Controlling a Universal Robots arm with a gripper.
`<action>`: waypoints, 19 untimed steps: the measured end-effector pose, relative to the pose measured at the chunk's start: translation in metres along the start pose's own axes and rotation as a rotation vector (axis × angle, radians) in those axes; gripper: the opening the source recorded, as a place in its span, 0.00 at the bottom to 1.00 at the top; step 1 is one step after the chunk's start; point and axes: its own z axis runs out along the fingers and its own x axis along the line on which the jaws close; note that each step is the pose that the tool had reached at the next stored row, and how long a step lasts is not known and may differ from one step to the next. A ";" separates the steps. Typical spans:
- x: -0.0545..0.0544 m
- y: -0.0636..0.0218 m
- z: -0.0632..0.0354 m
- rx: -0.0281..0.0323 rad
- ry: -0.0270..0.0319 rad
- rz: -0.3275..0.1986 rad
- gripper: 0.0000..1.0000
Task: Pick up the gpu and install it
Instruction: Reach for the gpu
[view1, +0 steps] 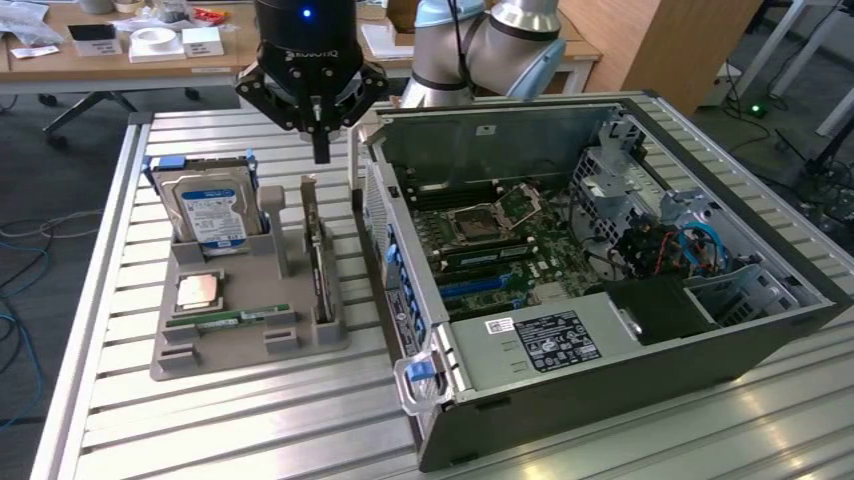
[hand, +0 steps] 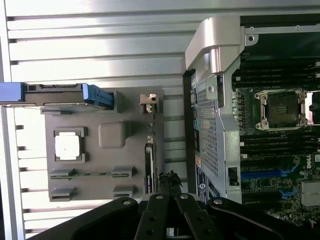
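Hovering fingers (view1: 320, 140) (pressed together) above gpu (view1: 316, 260) top edge, computer case (view1: 601, 400) alongside

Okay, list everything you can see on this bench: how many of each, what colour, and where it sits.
gpu: one, green board with a dark face, standing on edge in the holder, on the side nearest the case
hard drive: one, silver with a blue-white label, upright at the holder's far end
processor chip: one, silver-toned, flat in the holder
RAM stick: one, green, on its long edge in the holder
holder: one, grey, on the table at the exterior view's left
computer case: one, dark, lying open at the exterior view's right
motherboard: one, green, inside the case
table: one, silver, slatted
gripper: one, black, shut, empty, above the gpu
arm: one, silver and blue, behind the case
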 end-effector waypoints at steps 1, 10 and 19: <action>0.001 0.0000 0.0000 0.0000 0.0000 0.000 0.11; 0.006 -0.0004 -0.0002 0.0000 0.0000 0.000 0.11; 0.010 -0.0008 -0.0003 0.0000 0.0000 0.000 0.11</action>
